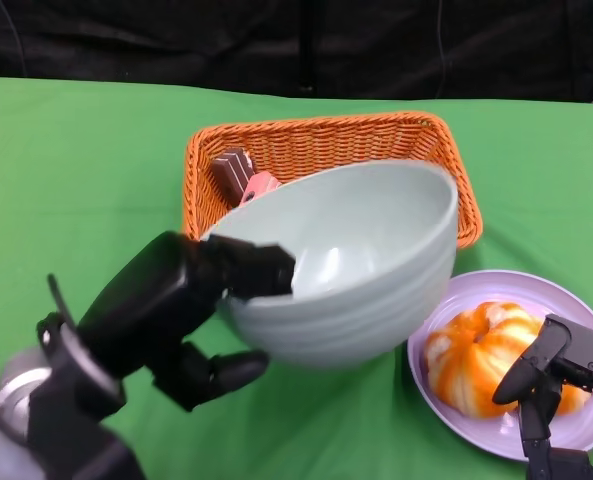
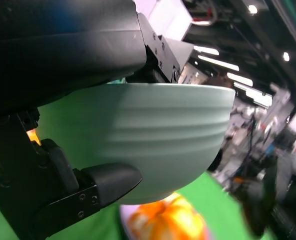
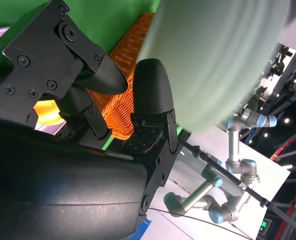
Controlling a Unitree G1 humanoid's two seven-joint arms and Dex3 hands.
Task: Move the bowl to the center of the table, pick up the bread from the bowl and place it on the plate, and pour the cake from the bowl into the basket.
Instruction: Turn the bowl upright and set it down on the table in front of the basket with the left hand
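Left hand (image 1: 191, 310) clamped on the near-left rim of the pale bowl (image 1: 356, 265), held tilted over the basket (image 1: 316, 150), cake (image 1: 244, 177) already inside. Best to level slowly, keeping grip firm. Bread (image 1: 486, 355) on plate (image 1: 566, 430), near right; right hand (image 1: 561, 385) empty, fingers apart.

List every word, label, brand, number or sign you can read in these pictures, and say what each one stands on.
None can be read.
Cake in the basket: its wrapper shows no legible print.
Bowl, plate and bread: no markings.
Left hand and right hand: only screws, no lettering.
Small green lit display in the right wrist view's background: too small to read.
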